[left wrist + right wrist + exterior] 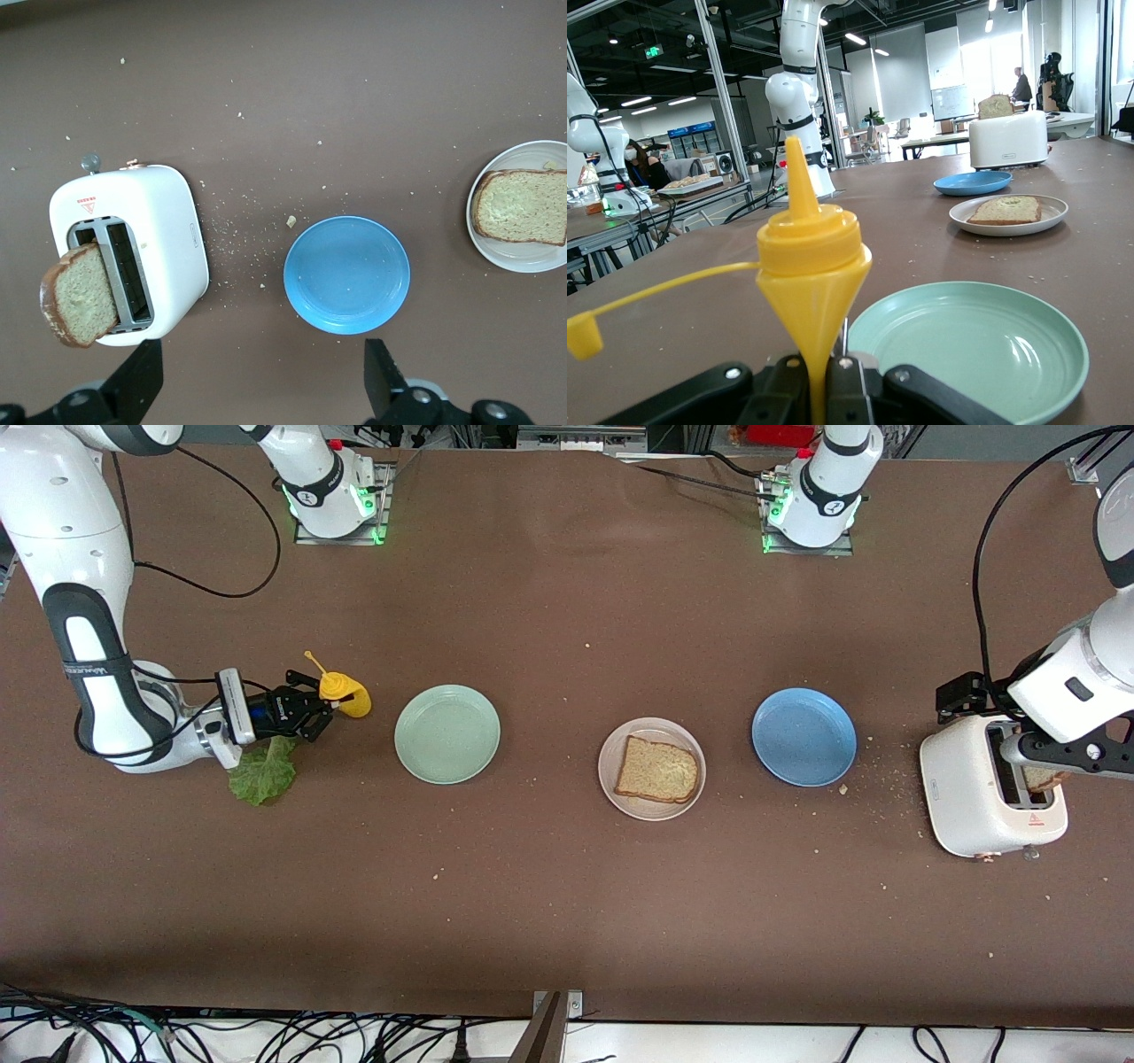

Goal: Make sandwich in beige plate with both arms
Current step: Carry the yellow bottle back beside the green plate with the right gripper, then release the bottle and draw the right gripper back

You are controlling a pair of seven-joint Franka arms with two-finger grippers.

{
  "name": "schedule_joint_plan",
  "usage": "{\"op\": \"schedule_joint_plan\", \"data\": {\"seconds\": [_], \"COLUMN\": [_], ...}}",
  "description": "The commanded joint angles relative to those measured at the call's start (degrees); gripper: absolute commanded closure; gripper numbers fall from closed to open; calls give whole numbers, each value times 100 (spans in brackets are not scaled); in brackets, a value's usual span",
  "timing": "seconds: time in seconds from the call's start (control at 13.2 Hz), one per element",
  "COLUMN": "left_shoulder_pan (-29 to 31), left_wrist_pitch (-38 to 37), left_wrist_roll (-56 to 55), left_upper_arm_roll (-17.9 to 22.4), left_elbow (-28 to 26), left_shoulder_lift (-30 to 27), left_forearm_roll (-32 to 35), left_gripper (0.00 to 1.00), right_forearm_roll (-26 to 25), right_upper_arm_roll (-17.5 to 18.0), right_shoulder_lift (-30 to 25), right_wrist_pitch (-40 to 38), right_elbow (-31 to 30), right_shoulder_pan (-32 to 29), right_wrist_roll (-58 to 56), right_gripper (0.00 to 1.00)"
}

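Note:
The beige plate (pixel 609 784) lies mid-table with one brown bread slice (pixel 656 769) on it; both also show in the left wrist view (pixel 532 258) (pixel 523 205) and the right wrist view (pixel 1045 215) (pixel 1007 209). A second bread slice (pixel 1044 779) (pixel 80 295) sticks out of a white toaster (pixel 970 797) (pixel 155 221). The green lettuce leaf (pixel 263 771) lies on the table under the right arm's wrist. My right gripper (pixel 312 710) (pixel 828 381) is shut on a yellow squeeze bottle (pixel 344 693) (pixel 811 257). My left gripper (pixel 1050 751) (pixel 261 390) is open and empty, high over the toaster.
A mint-green plate (pixel 447 733) (pixel 974 350) lies just beside the yellow bottle. A blue plate (pixel 803 736) (pixel 347 274) lies between the beige plate and the toaster. Crumbs are scattered round the toaster and the blue plate.

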Motion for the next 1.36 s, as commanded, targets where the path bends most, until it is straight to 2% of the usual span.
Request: {"op": "schedule_joint_plan", "data": {"seconds": [0.0,0.15,0.23,0.3,0.38,0.53,0.68,0.83,0.99,1.29], "left_shoulder_pan": [26,26,18,26,26,26,26,18,26,26], "left_wrist_pitch": [-101,-101,-101,-101,-101,-101,-101,-101,-101,-101], "left_wrist_roll": [19,19,19,19,19,19,19,19,19,19], "left_upper_arm_roll": [-3,-3,-3,-3,-3,-3,-3,-3,-3,-3], "left_elbow": [101,101,101,101,101,101,101,101,110,101], "left_shoulder_lift": [-1,-1,-1,-1,-1,-1,-1,-1,-1,-1], "left_forearm_roll": [-132,-132,-132,-132,-132,-124,-132,-132,-132,-124], "left_gripper": [0,0,0,0,0,0,0,0,0,0], "right_forearm_roll": [184,202,202,194,194,194,150,62,-305,-1070], "right_upper_arm_roll": [58,58,58,58,58,58,49,-73,-196,-487], "right_shoulder_lift": [263,299,299,299,299,299,282,264,264,133], "right_wrist_pitch": [-7,46,64,107,134,143,125,55,-85,-253], "right_elbow": [84,102,111,111,111,154,198,443,961,1892], "right_shoulder_pan": [-90,-82,-82,-82,-82,-82,-82,-90,-125,-108], "right_wrist_roll": [-314,-341,-332,-306,-288,-209,210,781,1458,2757], "right_gripper": [100,100,94,79,70,60,32,12,3,3]}}
